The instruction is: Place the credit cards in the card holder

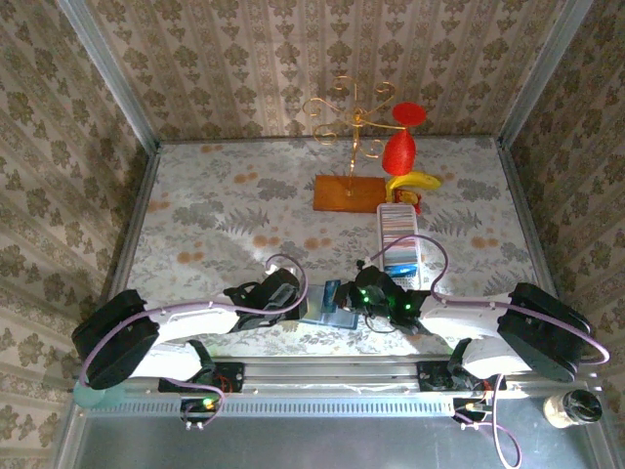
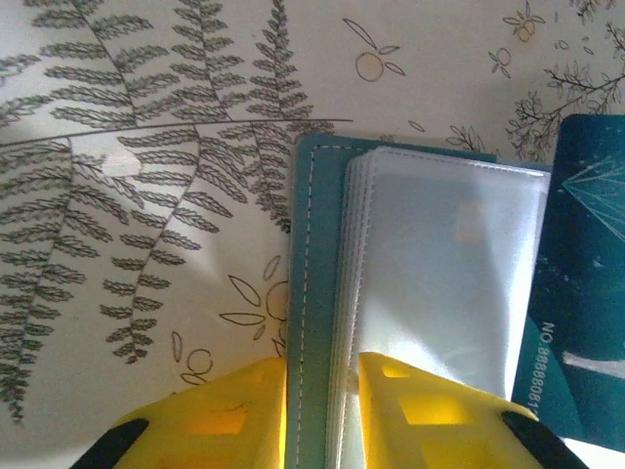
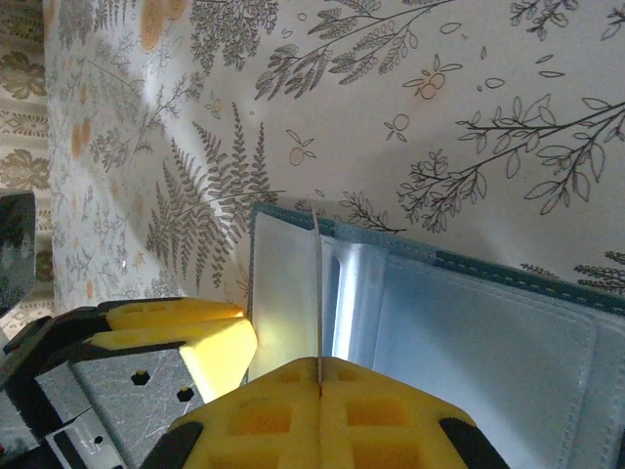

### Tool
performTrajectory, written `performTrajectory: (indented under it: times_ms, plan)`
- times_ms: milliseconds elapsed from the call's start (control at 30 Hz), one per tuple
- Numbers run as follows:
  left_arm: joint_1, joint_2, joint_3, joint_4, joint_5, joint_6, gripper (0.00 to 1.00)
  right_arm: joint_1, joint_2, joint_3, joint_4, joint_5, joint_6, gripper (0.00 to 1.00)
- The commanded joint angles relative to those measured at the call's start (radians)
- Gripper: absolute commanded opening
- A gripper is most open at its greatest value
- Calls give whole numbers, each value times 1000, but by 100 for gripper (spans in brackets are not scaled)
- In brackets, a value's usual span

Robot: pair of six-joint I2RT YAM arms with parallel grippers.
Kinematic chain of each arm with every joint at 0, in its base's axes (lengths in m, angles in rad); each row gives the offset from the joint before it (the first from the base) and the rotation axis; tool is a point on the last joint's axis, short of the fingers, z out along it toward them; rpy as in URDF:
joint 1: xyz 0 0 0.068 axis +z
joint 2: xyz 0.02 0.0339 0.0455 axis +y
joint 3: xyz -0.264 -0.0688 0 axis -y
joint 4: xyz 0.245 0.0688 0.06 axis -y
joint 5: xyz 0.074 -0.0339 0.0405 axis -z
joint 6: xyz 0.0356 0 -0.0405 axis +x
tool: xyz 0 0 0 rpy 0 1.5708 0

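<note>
Holder [image 2: 314,293] showing teal with white stitching, sleeves [image 2: 439,283] looking frosted clear. Card [image 2: 581,293] showing dark teal with white lines and print. Surface [image 2: 146,195] showing cream with grey fern print and orange fruit. Left pincer [image 2: 322,386] showing yellow with black.

Glossy plastic sleeves [image 2: 444,283], matt card holder [image 2: 311,293]

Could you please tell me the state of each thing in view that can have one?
right gripper: shut on card.
left gripper: fingers astride holder edge; grip unclear.
holder: open, clear sleeves showing.
card: held at the sleeves, not fully inside one.
tray: holding a row of spare cards.
</note>
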Motion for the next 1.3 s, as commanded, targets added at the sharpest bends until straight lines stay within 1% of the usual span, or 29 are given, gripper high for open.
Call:
performTrajectory:
  times_ms: [0, 333, 633, 800, 1133, 1267]
  plan:
    - [-13, 28, 2, -61, 8, -6, 25, 8, 3, -15, 16, 46, 20, 0]
    - [-15, 36, 4, -60, 7, -9, 24, 19, -11, -21, -56, 85, 32, 0]
    - [-18, 48, 10, -55, 9, -9, 24, 24, -44, -50, -69, 106, 43, 0]
    - [-19, 48, 12, -57, 7, -8, 24, 23, -48, -55, -56, 105, 45, 0]
    - [-21, 50, 9, -52, 8, -12, 24, 30, 11, -51, 20, 79, 70, 0]
    - [-23, 48, 9, -51, 7, -14, 24, 42, 22, -36, 9, 70, 73, 0]
